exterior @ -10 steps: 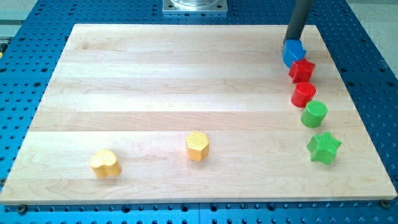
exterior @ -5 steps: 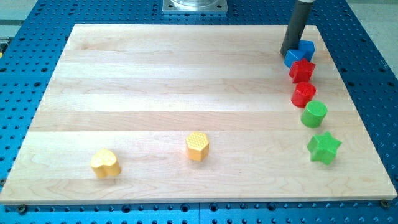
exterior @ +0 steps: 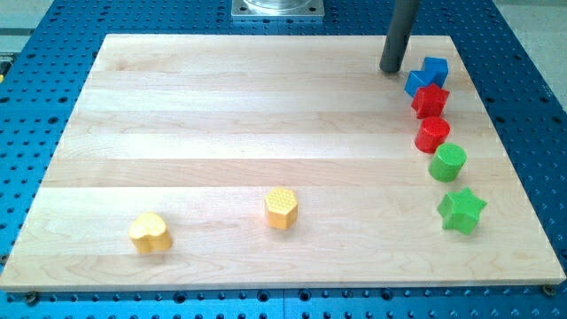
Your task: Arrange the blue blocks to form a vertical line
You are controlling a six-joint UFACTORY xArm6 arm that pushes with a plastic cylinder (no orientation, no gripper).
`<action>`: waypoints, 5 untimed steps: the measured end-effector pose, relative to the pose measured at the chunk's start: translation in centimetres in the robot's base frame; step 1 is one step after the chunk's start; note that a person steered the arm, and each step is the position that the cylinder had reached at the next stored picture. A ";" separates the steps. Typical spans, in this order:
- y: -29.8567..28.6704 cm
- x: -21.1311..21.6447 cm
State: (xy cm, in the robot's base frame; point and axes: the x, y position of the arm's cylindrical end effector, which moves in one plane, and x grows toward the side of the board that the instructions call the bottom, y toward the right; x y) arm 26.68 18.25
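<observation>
blue blocks [exterior: 426, 73] touching, top right | my tip [exterior: 390, 70] just left | no jaws

Two blue blocks [exterior: 426, 73] touching, side by side, board's top-right.

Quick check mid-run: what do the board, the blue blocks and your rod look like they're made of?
The board looks like pale, matte wood: lengthwise planks with grain lines. The two blue blocks, touching at the view's top right, look like moulded plastic or painted wood; flat colour, slight sheen, so I can't say which. My tip, just left of them, ends a smooth dark grey rod, probably metal or plastic.
</observation>
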 end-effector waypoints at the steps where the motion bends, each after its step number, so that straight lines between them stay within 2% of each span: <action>1: 0.9 -3.9; 2: 9.5 -5.1; 3: 14.8 -1.4; 4: 13.2 2.4; 5: 11.9 2.7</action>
State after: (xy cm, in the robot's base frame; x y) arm 29.37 30.18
